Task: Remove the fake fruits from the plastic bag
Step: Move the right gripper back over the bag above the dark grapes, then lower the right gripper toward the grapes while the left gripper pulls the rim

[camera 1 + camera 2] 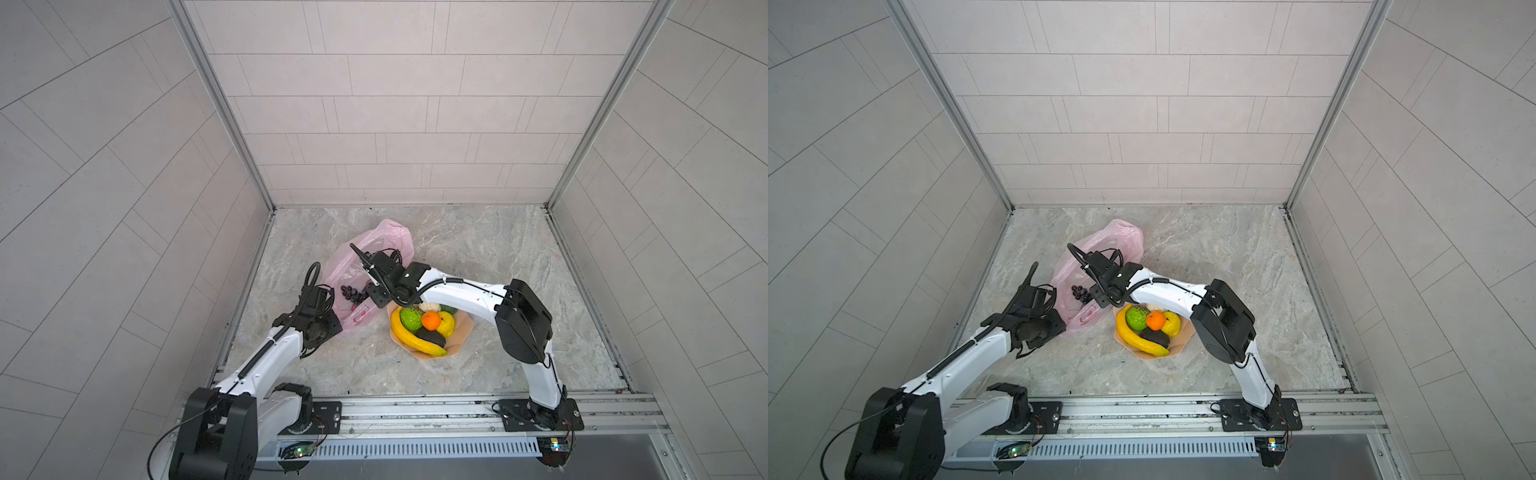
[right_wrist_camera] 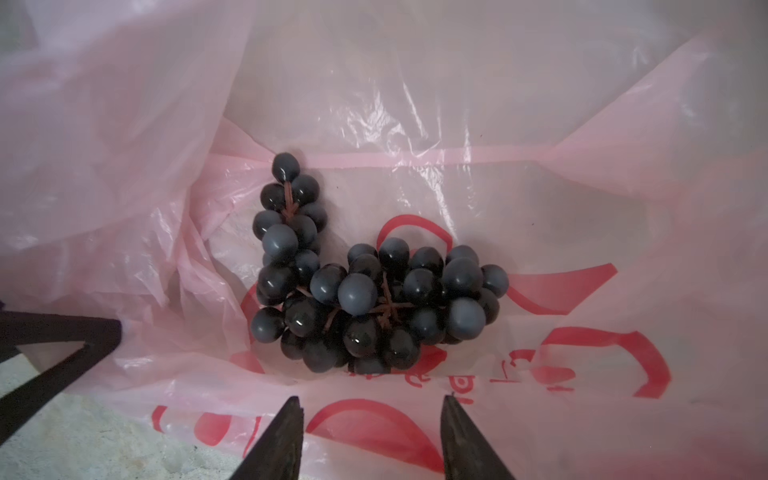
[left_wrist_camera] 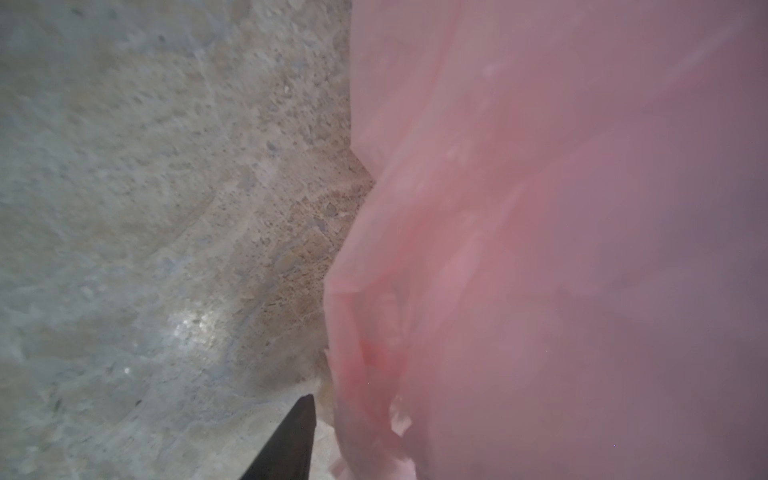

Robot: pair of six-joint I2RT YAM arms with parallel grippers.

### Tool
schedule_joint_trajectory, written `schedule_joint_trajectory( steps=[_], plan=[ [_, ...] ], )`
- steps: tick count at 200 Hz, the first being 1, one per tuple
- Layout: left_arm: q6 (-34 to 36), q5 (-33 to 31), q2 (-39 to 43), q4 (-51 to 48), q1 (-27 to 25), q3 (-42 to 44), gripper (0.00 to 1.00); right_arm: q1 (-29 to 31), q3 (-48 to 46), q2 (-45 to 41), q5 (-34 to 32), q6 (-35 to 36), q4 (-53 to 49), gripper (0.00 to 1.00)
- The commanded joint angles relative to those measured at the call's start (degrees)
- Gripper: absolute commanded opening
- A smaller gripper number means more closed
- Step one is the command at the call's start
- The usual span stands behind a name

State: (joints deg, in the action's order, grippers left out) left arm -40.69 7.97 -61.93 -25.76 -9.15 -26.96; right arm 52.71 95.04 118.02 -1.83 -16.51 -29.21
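Left of the tabletop's middle lies the plastic bag, a crumpled pink heap running from near the back edge toward the centre. The grape bunch lies inside it on the lower film, over the red print, and shows through the plastic in both top views. The right gripper reaches across from the right side to the bag's mouth. Its two dark fingertips stand clearly parted just short of the grapes, with nothing between them.

The left gripper sits at the bag's near left edge. From its wrist camera only one finger shows beside the pink film, which covers the rest, so I cannot tell how wide it stands or whether it pinches the plastic.

Just right of the bag's near end stands a peach bowl. It holds the banana, bumpy green fruit, orange, lemon-like fruit, avocado and pear
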Motion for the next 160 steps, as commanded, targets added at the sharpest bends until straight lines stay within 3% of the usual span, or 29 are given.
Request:
schedule_joint_trajectory(
  steps=[1, 80, 119, 160],
  plan=[
    [-0.5, -1.0, -0.6, 0.5, -0.1, 0.8, 0.48, 0.0, 0.9, 1.0, -1.9, 0.7, -3.3, 0.5],
    [-2.5, -4.8, -7.2, 6.2, 0.5, -2.2, 0.43, -3.0, 5.6, 5.9, -1.6, 1.6, -5.8, 0.42],
    [-1.9, -5.6, -10.7, 8.6, 6.5, -4.9, 0.38, -3.1, 13.8, 10.9, 1.5, 2.2, -8.2, 0.4],
    [-2.2, -7.7, -9.4, 10.6, 13.0, -4.2, 0.31, -3.5, 15.7, 9.0, 4.6, 1.3, -8.3, 0.41]
  ],
)
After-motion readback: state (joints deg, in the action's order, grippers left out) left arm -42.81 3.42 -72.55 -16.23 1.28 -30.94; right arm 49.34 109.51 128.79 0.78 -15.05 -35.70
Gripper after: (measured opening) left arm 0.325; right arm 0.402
